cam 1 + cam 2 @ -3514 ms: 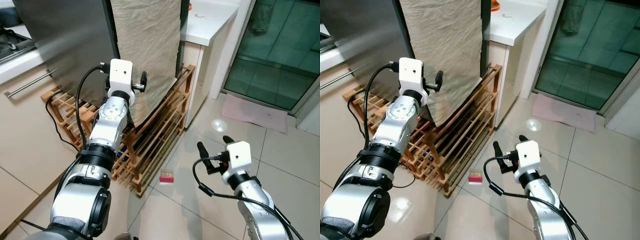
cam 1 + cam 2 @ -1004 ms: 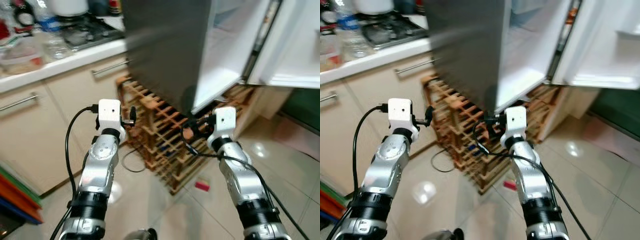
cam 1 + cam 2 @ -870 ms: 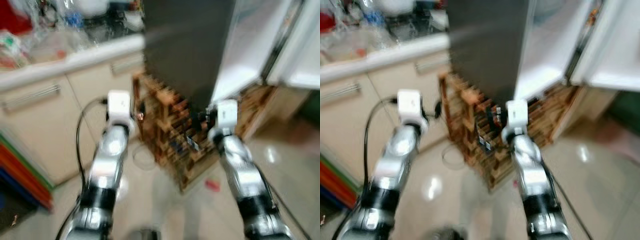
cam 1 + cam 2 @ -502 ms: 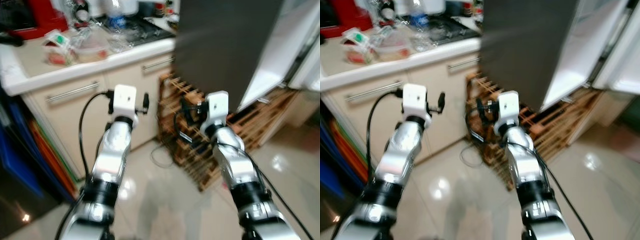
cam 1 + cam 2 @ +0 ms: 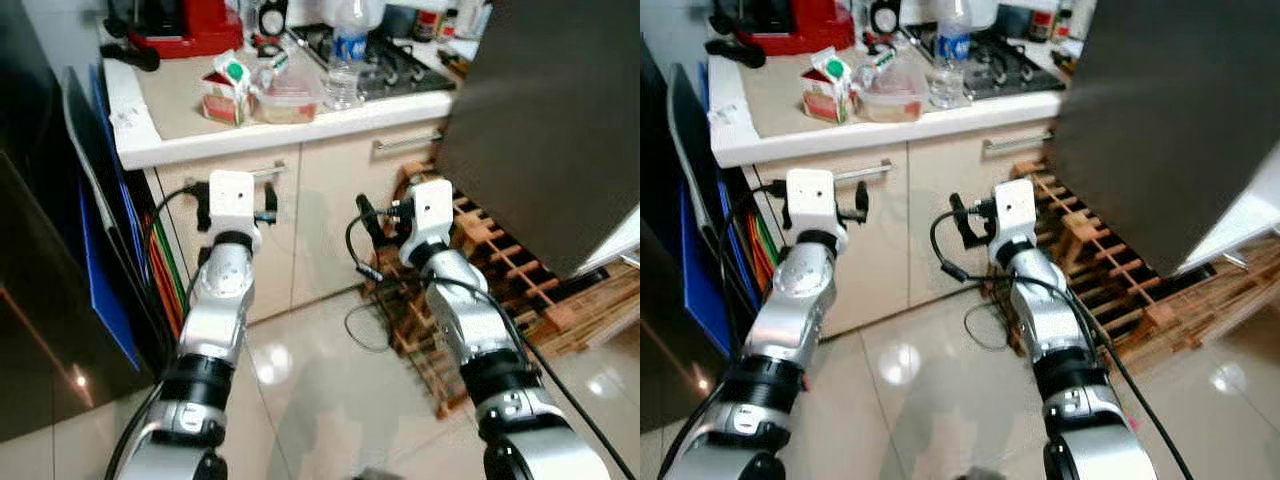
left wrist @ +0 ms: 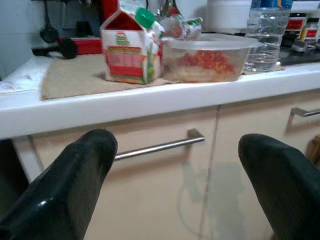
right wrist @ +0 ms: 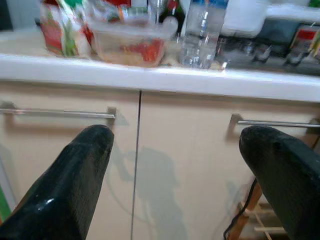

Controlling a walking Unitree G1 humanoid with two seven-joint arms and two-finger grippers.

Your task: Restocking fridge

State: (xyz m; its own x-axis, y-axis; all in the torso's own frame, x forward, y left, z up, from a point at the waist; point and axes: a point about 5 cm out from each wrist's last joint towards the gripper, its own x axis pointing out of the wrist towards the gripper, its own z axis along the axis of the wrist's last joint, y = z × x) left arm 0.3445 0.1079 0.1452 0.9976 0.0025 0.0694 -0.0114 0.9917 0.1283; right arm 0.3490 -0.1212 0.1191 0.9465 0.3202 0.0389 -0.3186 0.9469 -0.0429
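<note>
Having turned from the open fridge (image 5: 545, 120), the robot now faces the counter (image 5: 200, 135), both grippers (image 6: 172, 165) (image 7: 175, 165) spread and empty, ready to fetch the carton (image 5: 225, 90).

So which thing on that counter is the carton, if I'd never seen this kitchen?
Look at the white counter left of the stove. The carton stands beside a clear tub; it alone has a peaked top with a green cap.
</note>
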